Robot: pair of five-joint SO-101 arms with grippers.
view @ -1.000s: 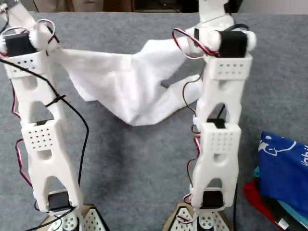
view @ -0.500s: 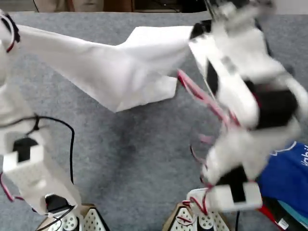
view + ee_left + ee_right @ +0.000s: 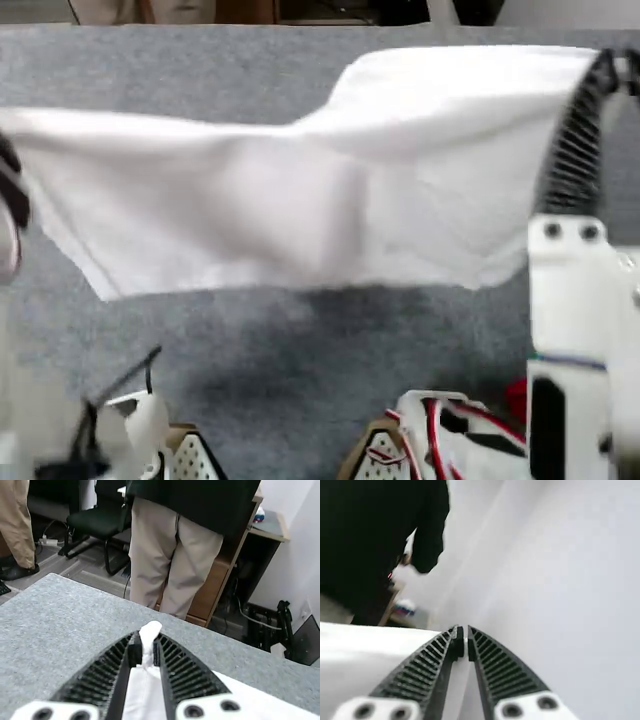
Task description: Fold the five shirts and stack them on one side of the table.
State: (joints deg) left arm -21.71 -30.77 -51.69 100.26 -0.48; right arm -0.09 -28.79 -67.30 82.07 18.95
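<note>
The blurred white shirt (image 3: pixel 300 205) hides much of the table (image 3: pixel 300 350).

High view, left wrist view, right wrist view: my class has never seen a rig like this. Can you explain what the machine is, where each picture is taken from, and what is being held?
These are two small robot arms fixed side by side at a grey table. The high view comes from a fixed camera looking down over that table. The other two pictures come from a camera on each arm's wrist, so each looks along its own black ribbed fingers. The left gripper is shut on a pinch of the white shirt. The right gripper is shut on another edge of it. Seen from above, the shirt hangs spread wide between the two arms, raised off the table and casting a shadow on it.
</note>
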